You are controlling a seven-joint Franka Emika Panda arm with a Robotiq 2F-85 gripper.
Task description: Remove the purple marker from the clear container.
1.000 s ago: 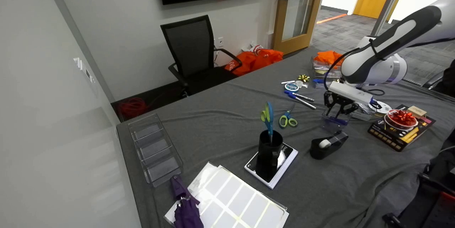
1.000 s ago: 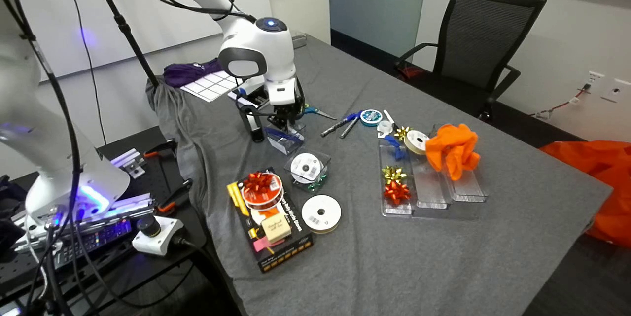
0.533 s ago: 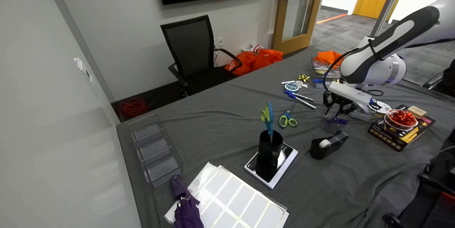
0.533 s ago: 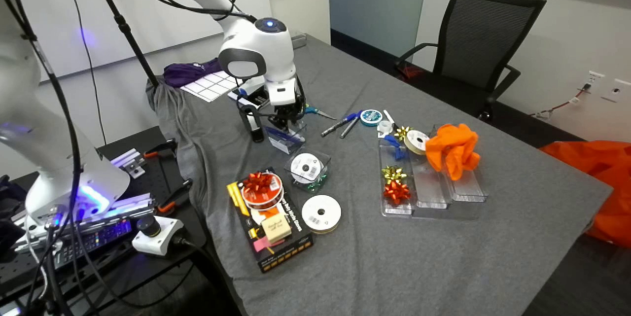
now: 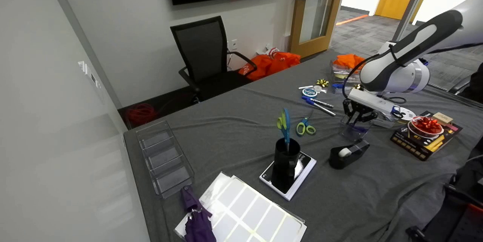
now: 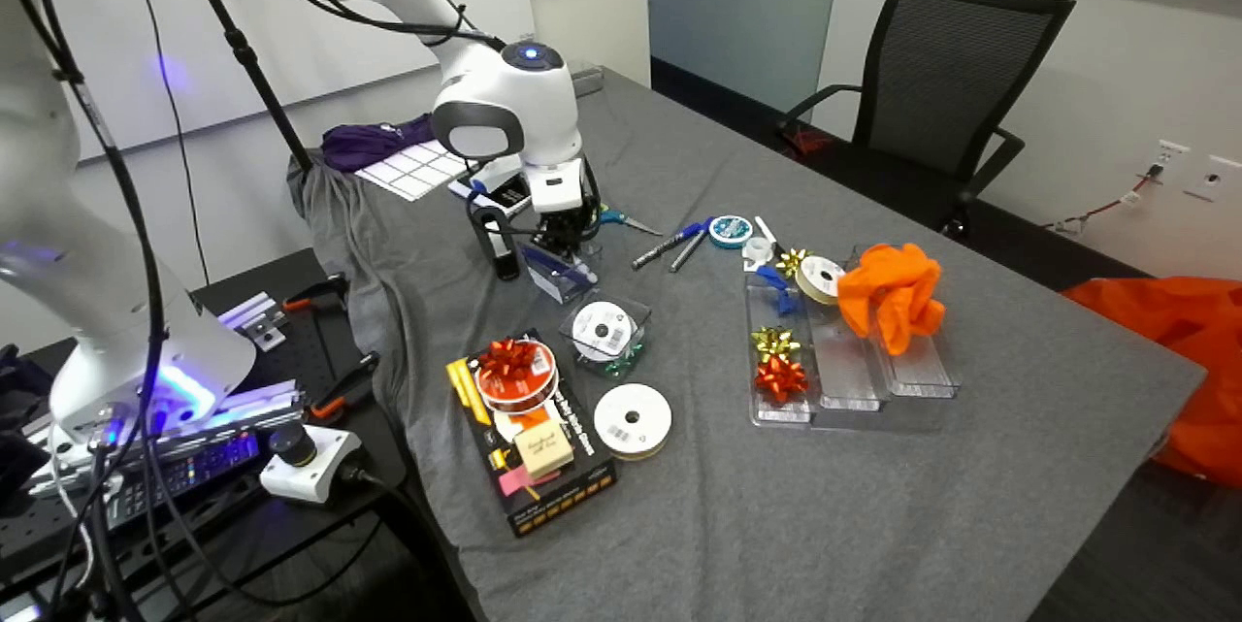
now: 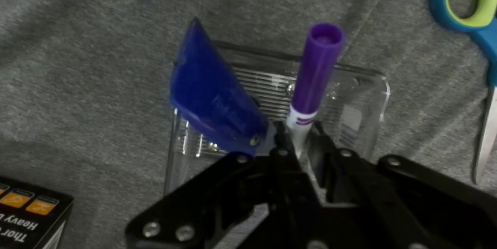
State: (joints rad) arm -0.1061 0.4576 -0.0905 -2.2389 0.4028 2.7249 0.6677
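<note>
Sitting at left in an exterior view, a divided clear tray (image 5: 166,161) is sharing the table (image 5: 234,136) with a black mug (image 5: 286,162), which is holding blue-and-green scissors (image 5: 285,125). In an exterior view, a small clear box (image 6: 640,319) is holding a white spool (image 6: 590,319) and something green (image 6: 619,366); to its right, clear bins (image 6: 846,375) are holding a gold bow (image 6: 774,342) and a red bow (image 6: 781,377), orange cloth (image 6: 888,292) lying over part of them. In the wrist view, left to right, the clear container (image 7: 268,86) is holding a blue wedge-shaped piece (image 7: 213,97) and the purple marker (image 7: 314,74), standing tilted, purple end up. The gripper (image 7: 299,136) is pinching the marker's white barrel, fingers narrow, one on each side, purple end showing beyond the tips; outside, loose scissors (image 7: 485,41) are lying to the right.
</note>
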